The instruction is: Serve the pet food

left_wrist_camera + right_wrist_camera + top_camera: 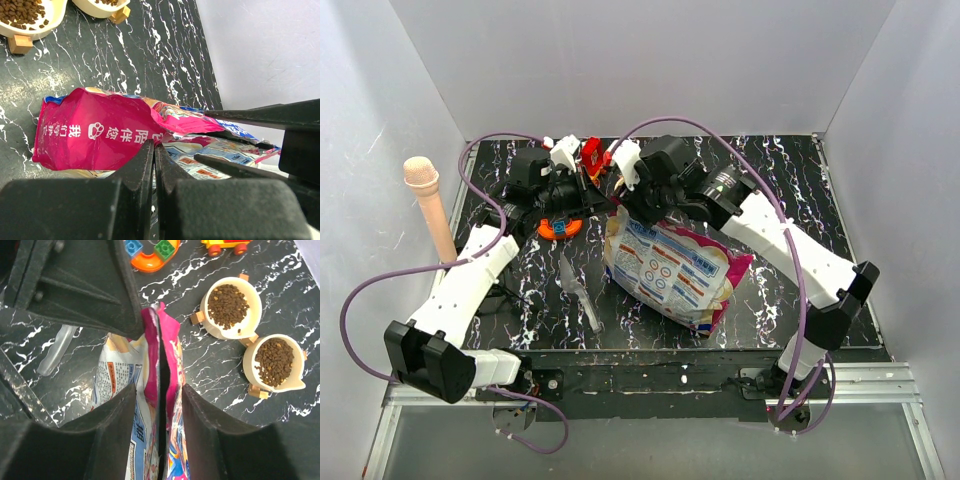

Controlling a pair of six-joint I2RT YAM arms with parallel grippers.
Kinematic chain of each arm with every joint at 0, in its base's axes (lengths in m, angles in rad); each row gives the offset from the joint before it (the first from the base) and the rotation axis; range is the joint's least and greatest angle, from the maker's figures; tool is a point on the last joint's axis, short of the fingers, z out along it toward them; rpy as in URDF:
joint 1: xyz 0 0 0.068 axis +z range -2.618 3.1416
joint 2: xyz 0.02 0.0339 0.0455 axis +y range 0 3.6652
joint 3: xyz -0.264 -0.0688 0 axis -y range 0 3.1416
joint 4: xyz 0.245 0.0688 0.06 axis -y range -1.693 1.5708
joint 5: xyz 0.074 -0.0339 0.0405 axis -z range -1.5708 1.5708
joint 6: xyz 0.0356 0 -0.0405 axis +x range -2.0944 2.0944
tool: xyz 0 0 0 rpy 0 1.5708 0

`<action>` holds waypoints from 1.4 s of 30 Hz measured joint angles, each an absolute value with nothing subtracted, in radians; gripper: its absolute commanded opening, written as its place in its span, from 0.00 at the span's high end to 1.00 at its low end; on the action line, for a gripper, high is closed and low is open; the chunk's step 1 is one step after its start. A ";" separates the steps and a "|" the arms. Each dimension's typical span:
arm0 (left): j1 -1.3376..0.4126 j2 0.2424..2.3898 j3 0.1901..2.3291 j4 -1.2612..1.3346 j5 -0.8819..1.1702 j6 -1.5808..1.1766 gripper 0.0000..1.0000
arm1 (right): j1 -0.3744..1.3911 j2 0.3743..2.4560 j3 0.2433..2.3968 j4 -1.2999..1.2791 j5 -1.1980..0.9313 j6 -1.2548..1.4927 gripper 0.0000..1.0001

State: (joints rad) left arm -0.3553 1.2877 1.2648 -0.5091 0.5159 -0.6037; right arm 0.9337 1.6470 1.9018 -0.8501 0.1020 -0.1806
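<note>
Pet food bag (675, 270) stands upright on marbled table (830, 200). Right gripper (159, 390) has jaws apart, straddling bag's magenta top edge. Left gripper (154, 147) is closed, tips at same edge. Kibble (227, 300) fills two cream bowls (206, 315) just beside bag.
</note>
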 measured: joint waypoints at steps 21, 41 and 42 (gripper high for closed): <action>-0.355 1.281 1.265 -0.524 0.500 -0.628 1.00 | 0.988 1.681 1.885 -0.806 0.230 -0.210 0.66; -0.416 1.230 1.311 -0.516 0.530 -0.554 0.16 | 0.885 1.549 1.739 -0.849 0.004 -0.206 0.70; -0.428 1.228 1.320 -0.516 0.530 -0.546 0.18 | 0.883 1.547 1.739 -0.857 -0.002 -0.202 0.64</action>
